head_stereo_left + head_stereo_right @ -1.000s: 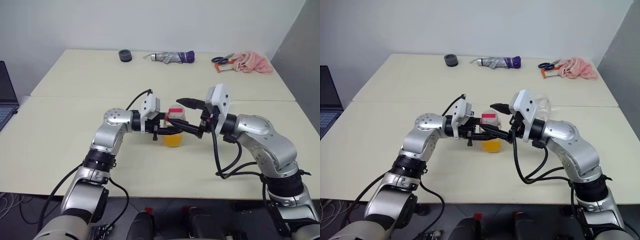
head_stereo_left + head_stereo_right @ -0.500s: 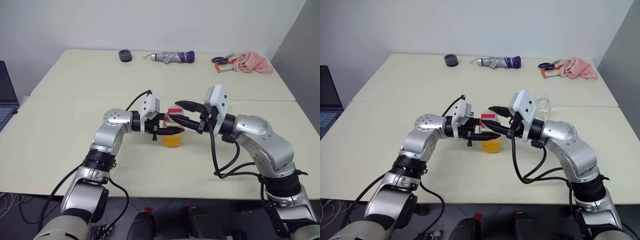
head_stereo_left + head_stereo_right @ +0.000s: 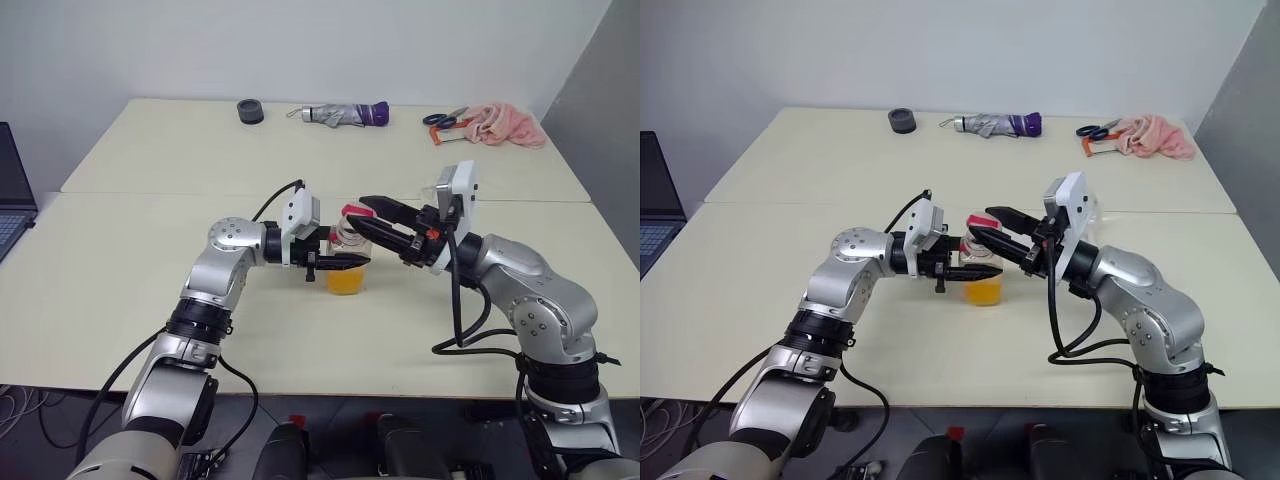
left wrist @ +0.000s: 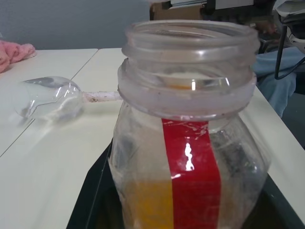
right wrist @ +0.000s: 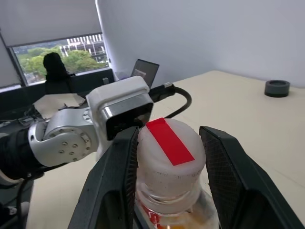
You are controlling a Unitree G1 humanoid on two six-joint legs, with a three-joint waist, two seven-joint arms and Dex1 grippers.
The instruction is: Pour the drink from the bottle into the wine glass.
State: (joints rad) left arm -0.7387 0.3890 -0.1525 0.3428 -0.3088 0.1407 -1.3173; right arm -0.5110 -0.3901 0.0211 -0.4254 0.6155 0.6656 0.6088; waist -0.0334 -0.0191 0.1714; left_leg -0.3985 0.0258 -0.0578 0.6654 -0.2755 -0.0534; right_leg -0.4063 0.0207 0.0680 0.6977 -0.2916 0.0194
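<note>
Bottle [image 4: 188, 157], uncapped, is upright above the table [image 3: 120, 270], clamped at its body by the left gripper [image 3: 350, 262]. Drink [image 3: 345, 283] fills its base. Right gripper [image 3: 357, 211], narrowed on the cap [image 5: 169, 140], sits at the mouth's 12 o'clock. Wine glass [image 4: 47, 98] lies on its side at the bottle's 2 o'clock, well apart.

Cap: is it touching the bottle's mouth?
Apart. Left wrist view shows the bottle mouth open and bare; right end effector grips the cap.
</note>
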